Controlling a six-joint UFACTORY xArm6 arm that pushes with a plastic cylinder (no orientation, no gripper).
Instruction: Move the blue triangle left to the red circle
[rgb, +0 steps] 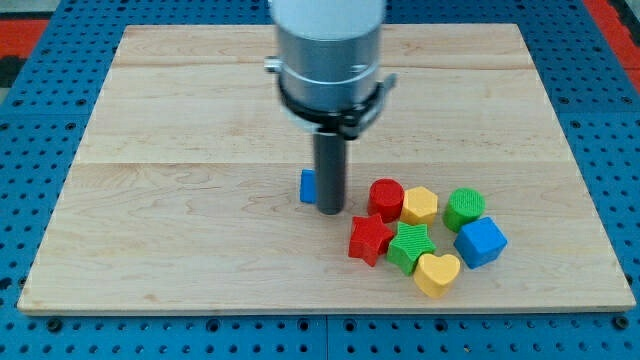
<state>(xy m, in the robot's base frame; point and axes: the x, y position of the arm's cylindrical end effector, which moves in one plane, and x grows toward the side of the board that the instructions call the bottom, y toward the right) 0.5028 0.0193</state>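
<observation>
The blue triangle (308, 187) lies near the middle of the wooden board, mostly hidden behind my rod. My tip (331, 210) rests on the board, touching the triangle's right side. The red circle (386, 198) stands a short way to the right of my tip, at the left end of a cluster of blocks. The triangle is left of the red circle, with my rod between them.
The cluster holds a yellow hexagon (420, 206), a green circle (464, 209), a blue cube (481, 242), a red star (370, 239), a green star (411, 246) and a yellow heart (437, 273). The wooden board (180, 200) sits on a blue pegboard.
</observation>
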